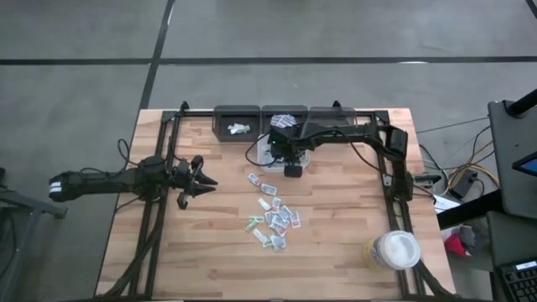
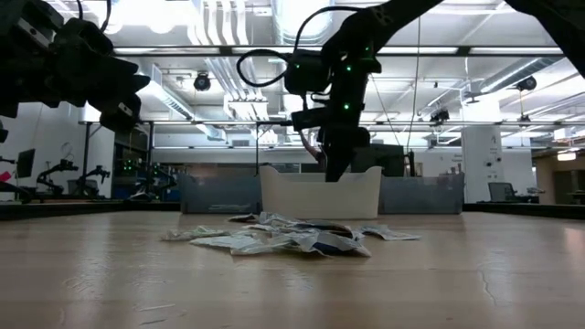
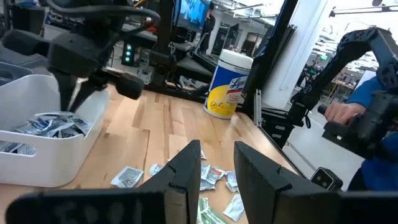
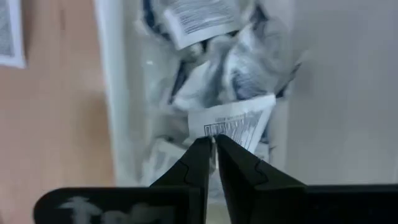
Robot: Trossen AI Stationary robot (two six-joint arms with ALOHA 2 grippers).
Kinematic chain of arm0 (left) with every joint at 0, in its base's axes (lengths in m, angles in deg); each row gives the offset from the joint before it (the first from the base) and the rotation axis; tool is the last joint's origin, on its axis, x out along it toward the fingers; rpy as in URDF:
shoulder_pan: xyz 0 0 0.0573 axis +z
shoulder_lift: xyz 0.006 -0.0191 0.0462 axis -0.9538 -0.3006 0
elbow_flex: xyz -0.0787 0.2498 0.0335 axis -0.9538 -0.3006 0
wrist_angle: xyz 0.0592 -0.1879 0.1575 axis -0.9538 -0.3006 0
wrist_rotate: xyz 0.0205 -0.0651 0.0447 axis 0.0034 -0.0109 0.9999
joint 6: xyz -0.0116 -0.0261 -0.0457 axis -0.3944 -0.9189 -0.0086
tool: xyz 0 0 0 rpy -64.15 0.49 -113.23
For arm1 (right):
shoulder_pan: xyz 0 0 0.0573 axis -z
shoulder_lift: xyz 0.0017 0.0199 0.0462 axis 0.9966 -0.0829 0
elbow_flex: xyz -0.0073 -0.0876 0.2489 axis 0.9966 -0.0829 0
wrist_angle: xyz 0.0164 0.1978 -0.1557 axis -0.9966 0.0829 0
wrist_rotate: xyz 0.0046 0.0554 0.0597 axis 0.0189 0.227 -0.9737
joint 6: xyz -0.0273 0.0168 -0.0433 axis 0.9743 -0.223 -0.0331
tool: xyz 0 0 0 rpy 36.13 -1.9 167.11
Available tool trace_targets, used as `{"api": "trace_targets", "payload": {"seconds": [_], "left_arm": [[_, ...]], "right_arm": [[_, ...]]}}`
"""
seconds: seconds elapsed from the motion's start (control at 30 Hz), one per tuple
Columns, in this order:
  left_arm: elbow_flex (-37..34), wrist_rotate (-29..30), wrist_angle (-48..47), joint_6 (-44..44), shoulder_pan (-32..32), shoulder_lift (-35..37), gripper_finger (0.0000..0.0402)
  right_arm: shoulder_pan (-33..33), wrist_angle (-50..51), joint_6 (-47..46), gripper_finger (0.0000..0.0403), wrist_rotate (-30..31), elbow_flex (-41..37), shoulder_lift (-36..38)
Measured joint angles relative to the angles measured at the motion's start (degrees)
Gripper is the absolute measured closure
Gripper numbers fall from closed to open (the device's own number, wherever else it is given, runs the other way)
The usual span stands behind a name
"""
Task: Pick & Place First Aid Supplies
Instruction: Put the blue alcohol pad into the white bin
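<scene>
Since the right end effector (image 4: 213,140) sits low over the white plastic open bin (image 4: 115,93), top centre of the high view, the drop is the risky bit. A white flat sachet with a barcode and blue-grey print (image 4: 231,124) has its edge right at the tips. I cannot tell whether it is pinched or already let go.

Risks, as a judgement:
- The sachet may cling to one tip and ride back out when the arm lifts, because it is light and thin.
- The bin already holds a crumpled heap of similar sachets. A new one landing on top near the wall could slide over the rim onto the light wooden counter (image 1: 336,252).
- A low exit path could clip the bin wall and shove the bin.

The loose pile of white and greenish sachets (image 1: 273,216) lies on the counter at centre frame in the high view, well apart from the bin. Many of them overlap, so a later pick could lift two at once or flick neighbours away.

The left end effector (image 1: 201,183) hangs at centre left, near the pile, spread apart and holding nothing. If both arms go for the pile, they could meet.

The white round lidded tub (image 1: 396,249) stands at lower right, out of the way.
</scene>
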Motion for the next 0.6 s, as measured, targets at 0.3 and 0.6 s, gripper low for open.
{"api": "trace_targets", "payload": {"seconds": [0.3, 0.6], "left_arm": [[0.01, 2.55, -0.02, 0.29, 0.0, -0.01, 0.0307], [0.01, 4.09, -0.04, 0.41, 0.0, 0.0, 0.0307]], "right_arm": [[0.52, 0.27, 0.44, 0.0285, 0.2, 0.11, 3.98], [-1.18, 0.25, -5.14, 0.024, 0.17, 0.2, 12.7]]}}
